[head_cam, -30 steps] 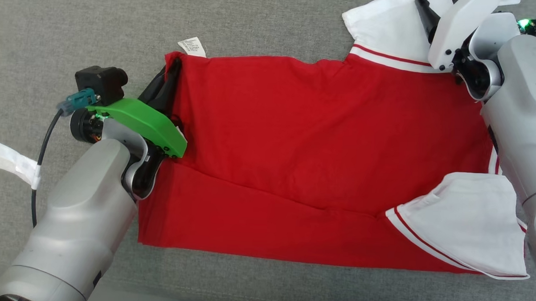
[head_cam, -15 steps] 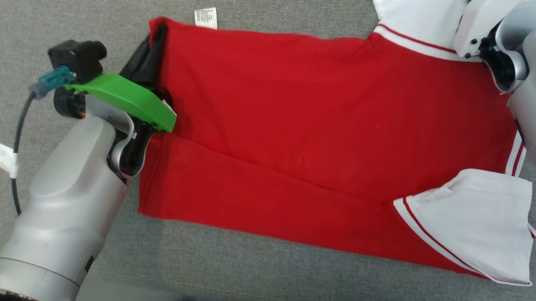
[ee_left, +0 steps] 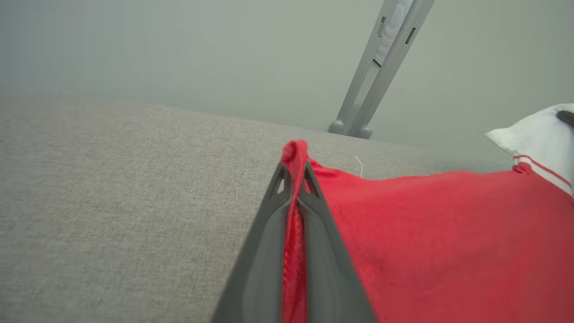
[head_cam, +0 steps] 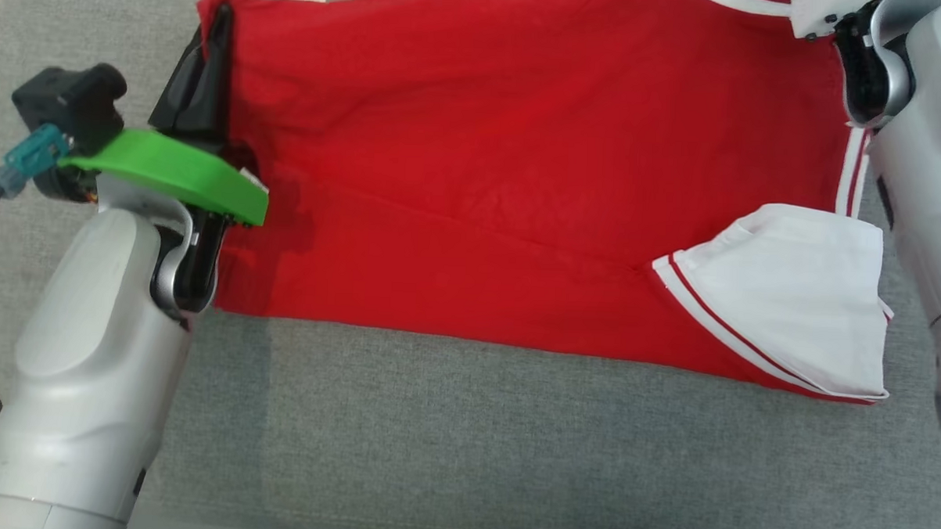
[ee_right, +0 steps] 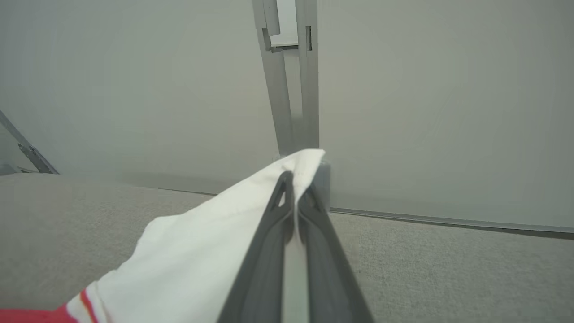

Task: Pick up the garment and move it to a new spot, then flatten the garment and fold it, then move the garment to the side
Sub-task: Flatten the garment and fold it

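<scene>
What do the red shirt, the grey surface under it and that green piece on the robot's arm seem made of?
Red shirt: soft matte knit, probably cotton; it creases and drapes. Grey surface: coarse woven cloth, flecked weave showing. Green piece: rigid plastic, likely; smooth, hard-edged, faint sheen.

You see the garment as soft, matt red knit cloth, lightly creased. Its sleeve is the same kind of cloth in white with thin red trim. The surface under it looks like coarse grey woven fabric, matt and slightly rough. The fingers of the left gripper and the right gripper look like dark, matt moulded plastic or rubber. The green cover is smooth plastic. The forearm shell has a satin grey sheen. The post looks like painted metal.
</scene>
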Motion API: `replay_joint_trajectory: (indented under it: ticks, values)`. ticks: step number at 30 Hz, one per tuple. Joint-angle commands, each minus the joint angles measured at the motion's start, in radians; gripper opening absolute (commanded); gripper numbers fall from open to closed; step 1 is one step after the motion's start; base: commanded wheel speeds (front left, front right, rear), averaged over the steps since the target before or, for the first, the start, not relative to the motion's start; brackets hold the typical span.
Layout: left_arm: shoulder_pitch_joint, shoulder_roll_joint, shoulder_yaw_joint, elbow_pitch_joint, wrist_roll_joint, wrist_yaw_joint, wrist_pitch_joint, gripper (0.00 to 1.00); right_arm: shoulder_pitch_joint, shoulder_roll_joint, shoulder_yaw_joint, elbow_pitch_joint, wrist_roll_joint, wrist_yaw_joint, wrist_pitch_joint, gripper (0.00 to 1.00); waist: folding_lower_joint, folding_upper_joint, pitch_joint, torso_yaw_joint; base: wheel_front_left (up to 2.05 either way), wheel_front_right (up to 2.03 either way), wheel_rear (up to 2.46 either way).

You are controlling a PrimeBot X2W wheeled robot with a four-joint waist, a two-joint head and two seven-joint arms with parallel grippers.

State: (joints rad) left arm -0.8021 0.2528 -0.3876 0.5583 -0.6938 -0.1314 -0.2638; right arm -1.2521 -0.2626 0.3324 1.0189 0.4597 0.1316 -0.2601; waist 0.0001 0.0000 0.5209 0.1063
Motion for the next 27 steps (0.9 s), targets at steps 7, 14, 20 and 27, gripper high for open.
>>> replay_joint_trajectory:
  ticks: [7,14,20,27]
  values:
    - [0.110,0.083,0.036,0.010,0.024,0.001,0.001,0.00,0.254,0.026,-0.030,-0.307,0.078,-0.002,-0.004,0.00,-0.0001,0.0000,-0.056,-0.114,0.00,0.00,0.00]
    - [0.207,0.121,0.064,-0.001,0.046,0.001,0.000,0.00,0.563,0.019,-0.030,-0.556,0.161,-0.002,-0.004,0.00,-0.0001,0.0000,-0.081,-0.163,0.00,0.00,0.00]
    - [0.307,0.105,0.123,-0.048,0.072,0.001,0.000,0.00,0.753,0.051,-0.053,-0.644,0.200,-0.002,-0.005,0.00,-0.0001,0.0000,-0.118,-0.181,0.00,0.00,0.00]
    - [0.430,0.065,0.191,-0.118,0.116,0.001,0.001,0.00,0.867,0.096,-0.084,-0.646,0.201,-0.002,-0.005,0.00,-0.0001,0.0000,-0.182,-0.174,0.00,0.00,0.00]
